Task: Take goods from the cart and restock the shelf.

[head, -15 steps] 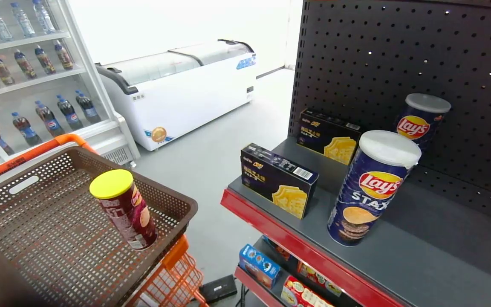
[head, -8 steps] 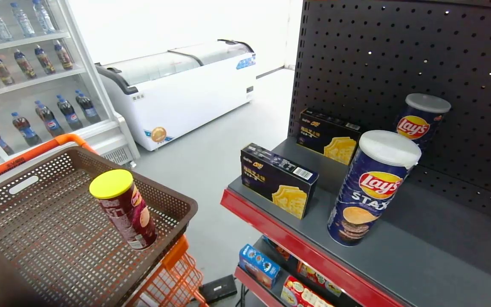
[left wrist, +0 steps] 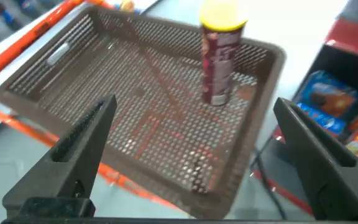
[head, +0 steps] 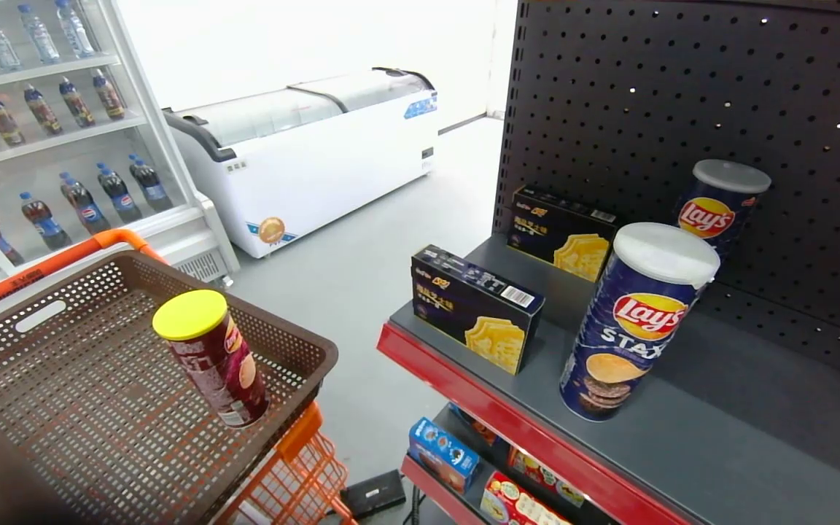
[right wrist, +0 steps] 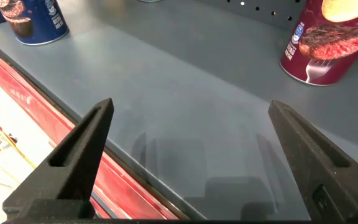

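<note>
Through the head camera the orange cart (head: 63, 255) sits at about 8 o'clock from the middle of my view, and it carries a brown perforated basket (head: 303, 350). The thing to restock, a maroon can with yellow lid (head: 212, 357), stands on its base on the basket floor, near the basket wall on the 3 o'clock side, and nothing touches it.

In the left wrist view the left pincer (left wrist: 194, 104) hangs above the basket with its two fingers spread very wide. It is released and holds nothing. The maroon can is between the lines of the two fingers but farther off, well apart from both tips.

The shelf (head: 719, 415) is at about 4 o'clock in the head view, a grey board with a red front edge. The right pincer (right wrist: 190, 107) is over a bare part of this board, also fully spread and released, touching nothing that I can see.

On the shelf a front blue can (head: 639, 321) stands with a rear blue can (head: 722, 204) at its 1 o'clock. A near dark box (head: 475, 306) is at its 9 o'clock, and a far dark box (head: 562, 233) is at 11 o'clock. The right wrist view also shows a red can (right wrist: 328, 40) on the board, well apart from the pincer.
</note>
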### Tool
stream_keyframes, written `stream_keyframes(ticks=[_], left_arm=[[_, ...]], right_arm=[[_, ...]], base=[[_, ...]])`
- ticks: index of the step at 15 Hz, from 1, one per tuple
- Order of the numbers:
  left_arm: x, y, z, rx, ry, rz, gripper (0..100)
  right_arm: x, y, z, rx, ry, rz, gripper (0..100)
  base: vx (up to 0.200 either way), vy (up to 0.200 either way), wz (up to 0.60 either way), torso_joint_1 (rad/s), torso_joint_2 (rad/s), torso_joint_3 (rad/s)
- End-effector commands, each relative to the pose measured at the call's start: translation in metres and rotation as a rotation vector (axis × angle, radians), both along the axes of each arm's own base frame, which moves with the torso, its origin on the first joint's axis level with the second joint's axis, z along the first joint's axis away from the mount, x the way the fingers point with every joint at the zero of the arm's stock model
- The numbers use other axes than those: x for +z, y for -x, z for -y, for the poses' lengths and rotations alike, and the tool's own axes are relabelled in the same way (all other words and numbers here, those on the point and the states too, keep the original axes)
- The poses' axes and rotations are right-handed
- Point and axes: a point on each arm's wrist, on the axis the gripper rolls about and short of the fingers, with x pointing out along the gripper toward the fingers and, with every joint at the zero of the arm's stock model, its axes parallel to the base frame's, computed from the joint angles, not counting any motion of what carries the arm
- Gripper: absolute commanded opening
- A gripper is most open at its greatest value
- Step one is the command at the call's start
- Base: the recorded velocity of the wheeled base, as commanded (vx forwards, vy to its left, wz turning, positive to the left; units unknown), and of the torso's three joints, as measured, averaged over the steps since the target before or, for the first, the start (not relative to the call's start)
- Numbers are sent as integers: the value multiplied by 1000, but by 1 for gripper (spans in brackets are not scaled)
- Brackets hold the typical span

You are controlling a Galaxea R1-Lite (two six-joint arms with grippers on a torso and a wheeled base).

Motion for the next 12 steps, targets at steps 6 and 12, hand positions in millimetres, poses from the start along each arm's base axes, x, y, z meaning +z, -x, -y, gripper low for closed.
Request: stream_keyframes(ticks=[6,12], left_arm=[[-11,-114,10,-66,-44,-287,100],[-38,-174,12,-116,18,-295,100]], right_arm=[[0,0,0,-1,1,0,100],[0,0,0,-1,1,0,100]], base=[[0,0,0,0,0,0],[0,0,0,0,0,0]])
